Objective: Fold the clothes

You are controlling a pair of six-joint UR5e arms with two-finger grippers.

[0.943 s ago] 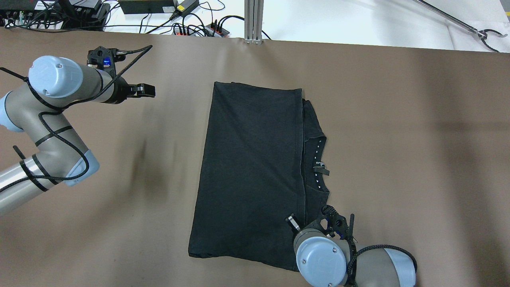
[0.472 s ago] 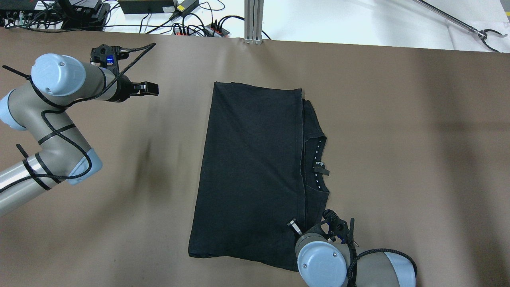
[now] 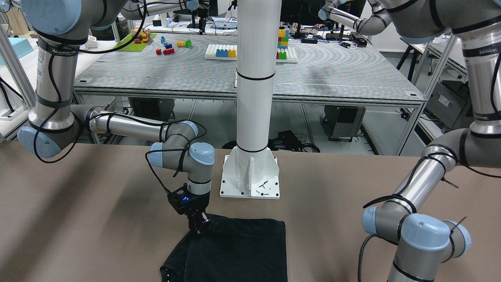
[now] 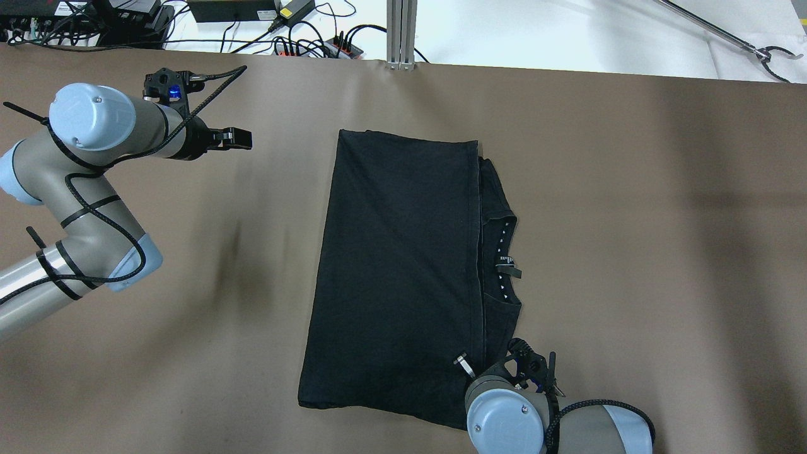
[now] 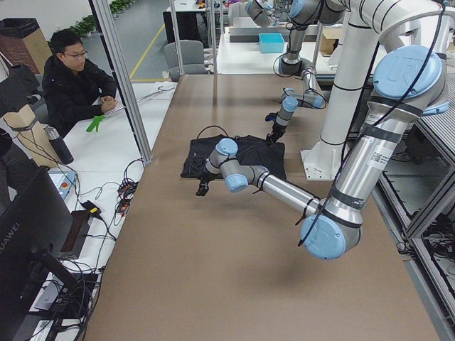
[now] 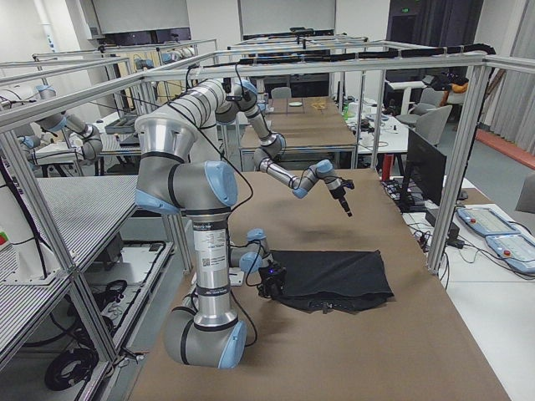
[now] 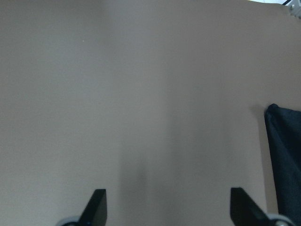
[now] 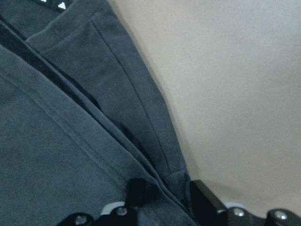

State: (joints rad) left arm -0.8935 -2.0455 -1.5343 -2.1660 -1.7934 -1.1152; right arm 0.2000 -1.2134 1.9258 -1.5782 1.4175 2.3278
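Observation:
The clothes (image 4: 397, 265) are one black garment lying folded on the brown table, its collar and label (image 4: 506, 260) showing along the right edge. It also shows in the front view (image 3: 242, 250) and both side views (image 5: 242, 153) (image 6: 334, 271). My right gripper (image 4: 495, 366) is at the garment's near right corner, pointing down. In its wrist view (image 8: 167, 193) the fingers are about half open with the hemmed edge (image 8: 70, 141) between them. My left gripper (image 4: 249, 139) is open and empty, above bare table left of the garment, whose edge (image 7: 284, 160) shows at its wrist view's right.
The white post's base plate (image 3: 250, 176) stands just behind the garment on the robot's side. Cables and power strips (image 4: 315, 44) and a metal grabber (image 4: 756, 50) lie on the white surface past the table's far edge. A person (image 5: 71, 85) sits beyond that edge.
My right wrist has shifted slightly toward the robot at the garment's corner. My left gripper has barely moved. The garment lies as before.

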